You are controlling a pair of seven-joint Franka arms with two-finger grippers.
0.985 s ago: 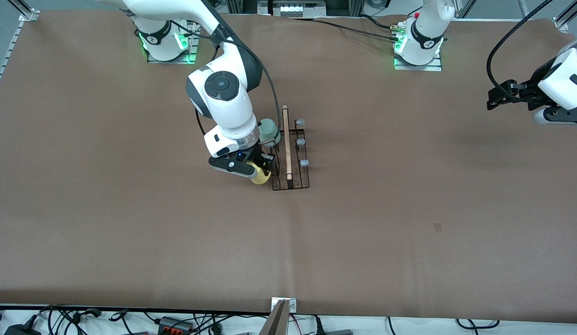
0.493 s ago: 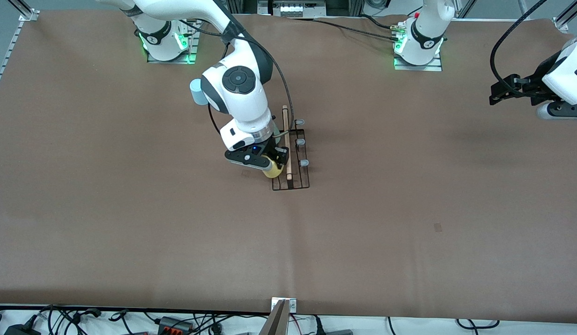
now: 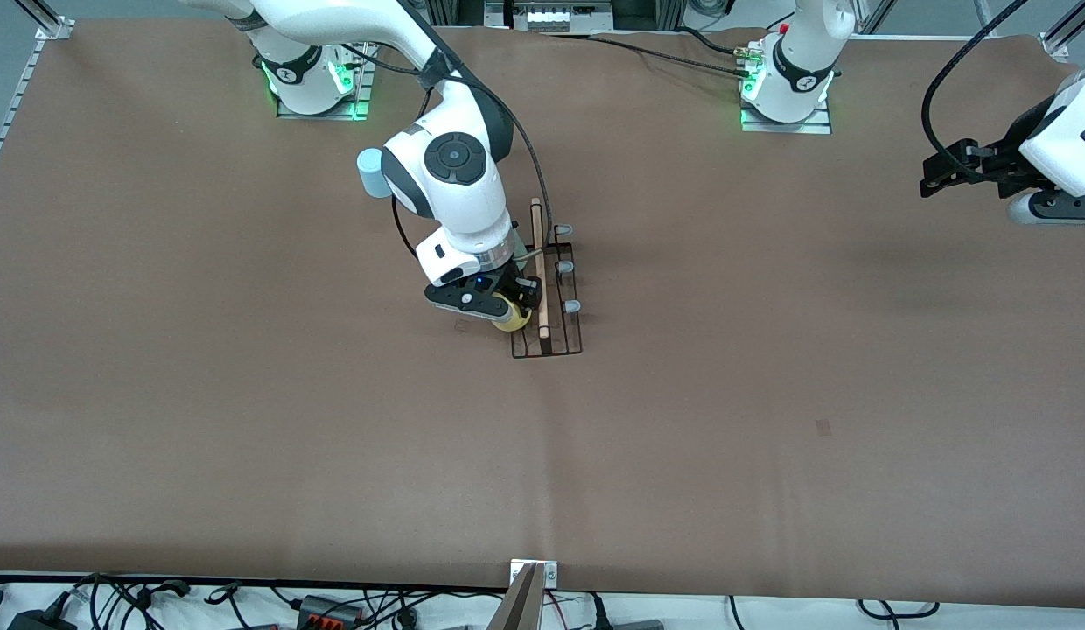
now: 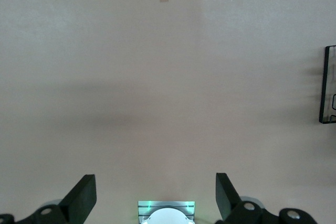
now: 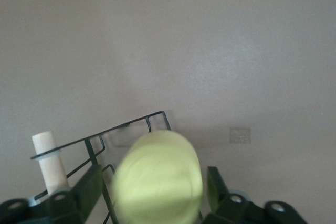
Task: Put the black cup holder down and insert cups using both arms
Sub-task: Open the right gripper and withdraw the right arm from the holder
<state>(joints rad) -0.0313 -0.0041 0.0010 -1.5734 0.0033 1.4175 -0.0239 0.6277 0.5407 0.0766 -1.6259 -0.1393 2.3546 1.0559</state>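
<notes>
The black cup holder (image 3: 560, 332) stands mid-table, its wooden rod (image 3: 537, 262) on top. It also shows in the right wrist view (image 5: 126, 127) with the rod (image 5: 47, 156). My right gripper (image 3: 499, 308) is opening around the yellow cup (image 3: 513, 321) over the rack's edge toward the right arm's end. In the right wrist view the cup (image 5: 160, 179) fills the space between the jaws. The light blue cup (image 3: 368, 171) peeks out beside the right arm's elbow. The mint green cup is hidden by the right arm. My left gripper (image 3: 936, 179) is open and empty and waits at the left arm's end.
A corner of the rack (image 4: 328, 85) shows at the edge of the left wrist view. A small patch (image 3: 823, 427) marks the brown table cover nearer the front camera. Both arm bases stand along the table's edge farthest from the front camera.
My right gripper has carried the yellow cup from beside the rack to over its edge, and is now opening. The light blue cup came into view.
</notes>
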